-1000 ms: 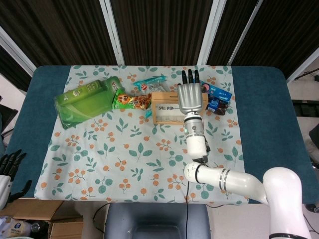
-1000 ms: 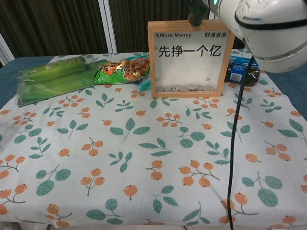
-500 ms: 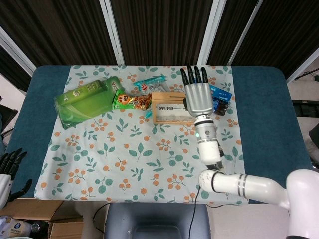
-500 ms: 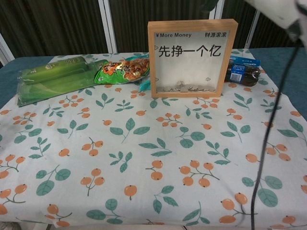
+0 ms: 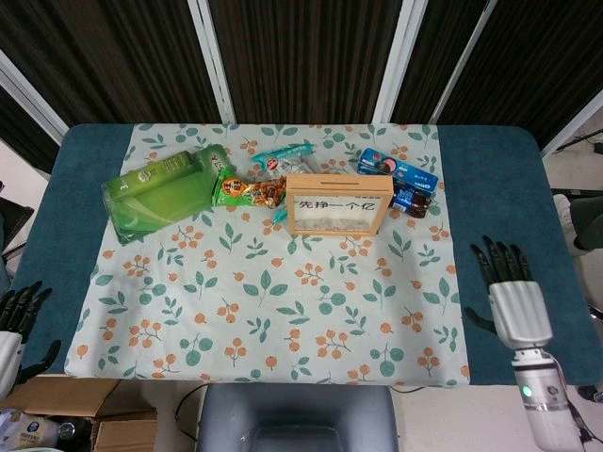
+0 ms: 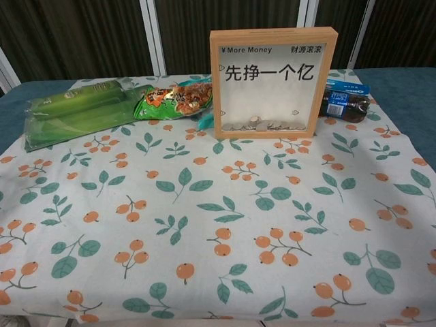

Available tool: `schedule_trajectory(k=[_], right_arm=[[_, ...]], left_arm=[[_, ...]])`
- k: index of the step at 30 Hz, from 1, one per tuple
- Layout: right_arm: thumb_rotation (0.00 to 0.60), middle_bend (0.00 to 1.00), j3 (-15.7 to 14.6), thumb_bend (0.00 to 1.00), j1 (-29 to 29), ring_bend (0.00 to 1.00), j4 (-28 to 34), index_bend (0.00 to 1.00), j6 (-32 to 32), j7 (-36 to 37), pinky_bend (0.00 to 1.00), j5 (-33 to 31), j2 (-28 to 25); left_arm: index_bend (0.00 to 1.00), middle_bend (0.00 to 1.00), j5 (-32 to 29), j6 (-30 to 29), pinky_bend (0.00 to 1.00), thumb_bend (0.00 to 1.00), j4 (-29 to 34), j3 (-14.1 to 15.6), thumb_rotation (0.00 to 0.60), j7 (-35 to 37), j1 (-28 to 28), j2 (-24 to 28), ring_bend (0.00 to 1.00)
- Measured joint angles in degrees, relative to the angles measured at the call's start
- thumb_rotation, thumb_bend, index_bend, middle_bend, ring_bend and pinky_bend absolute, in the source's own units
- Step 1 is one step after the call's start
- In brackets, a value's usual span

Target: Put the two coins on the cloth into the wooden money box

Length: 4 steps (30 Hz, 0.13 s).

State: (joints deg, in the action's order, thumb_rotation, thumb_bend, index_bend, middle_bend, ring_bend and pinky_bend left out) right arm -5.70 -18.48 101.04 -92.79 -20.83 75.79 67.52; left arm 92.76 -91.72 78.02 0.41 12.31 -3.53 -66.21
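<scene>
The right hand (image 5: 514, 294) rests empty, fingers apart, at four o'clock off the cloth (image 5: 236, 311), likely because the coins (image 6: 262, 124) already lie inside the wooden money box (image 5: 336, 203) at twelve.

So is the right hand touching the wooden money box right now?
Apart. In the head view the right hand sits over the table's blue edge, cloth between it and the money box.

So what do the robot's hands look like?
The right hand has a silvery grey, ridged back and black fingers. Below it comes a white, rounded wrist with a little green light glowing on it. The left hand peeks in at the corner of the head view: black fingers too, on a pale base. The chest view shows neither hand.
</scene>
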Motion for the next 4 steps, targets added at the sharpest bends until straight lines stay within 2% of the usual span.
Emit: schedule_trajectory(k=[4], right_arm=[[0.6,0.0,-1.3,0.32,6.07,0.0,-8.21,0.0,-3.62,3.32,0.0,2.08,4.08]], left_arm=[[0.0,0.0,-0.32,0.03,0.03,0.37,-0.13,0.01,0.6,-0.37,0.23,-0.05,0.0]])
